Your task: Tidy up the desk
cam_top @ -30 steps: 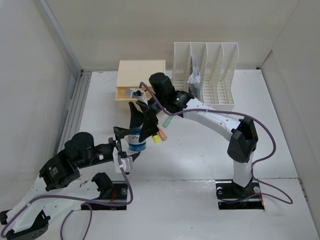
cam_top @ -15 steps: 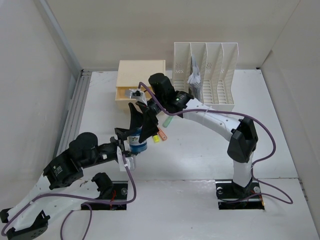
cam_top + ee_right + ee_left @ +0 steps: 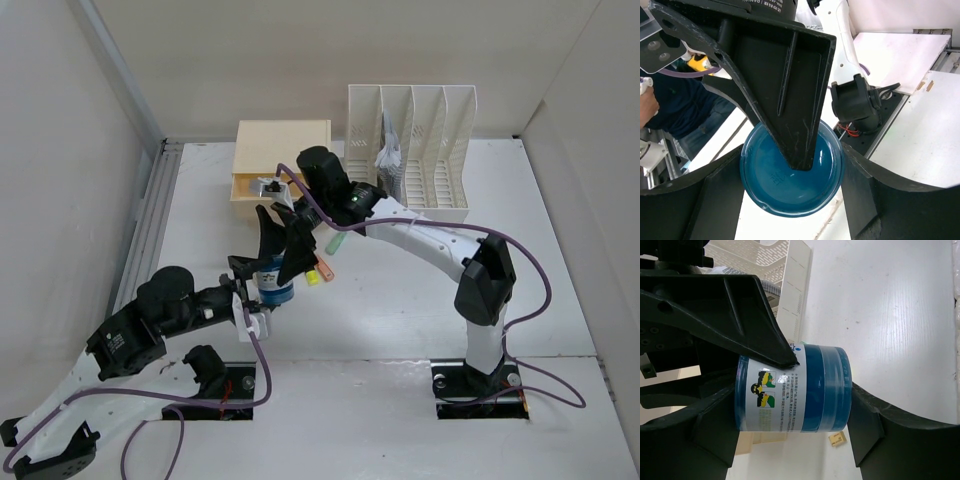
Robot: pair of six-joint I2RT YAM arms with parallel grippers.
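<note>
A blue jar (image 3: 272,287) with a white label is held off the white desk (image 3: 400,300), near its front left. My right gripper (image 3: 277,268) comes down from above and is opening around the jar's round sides (image 3: 790,190). From the left, my left gripper (image 3: 255,295) is shut on the same jar (image 3: 790,387) end to end, one finger on the lid, the other on the base. In the left wrist view a right finger (image 3: 755,325) lies across the label. One left finger (image 3: 790,85) covers part of the jar's base in the right wrist view.
A cream drawer box (image 3: 282,150) stands at the back with its drawer open. A white file rack (image 3: 420,150) stands to its right. A green marker (image 3: 335,242), an orange one and a yellow one (image 3: 318,272) lie near the jar. A grooved rail (image 3: 150,220) runs along the left edge.
My left arm has moved slightly right toward the jar and its fingers have closed in on the jar's ends. The right gripper and the jar have stayed put.
</note>
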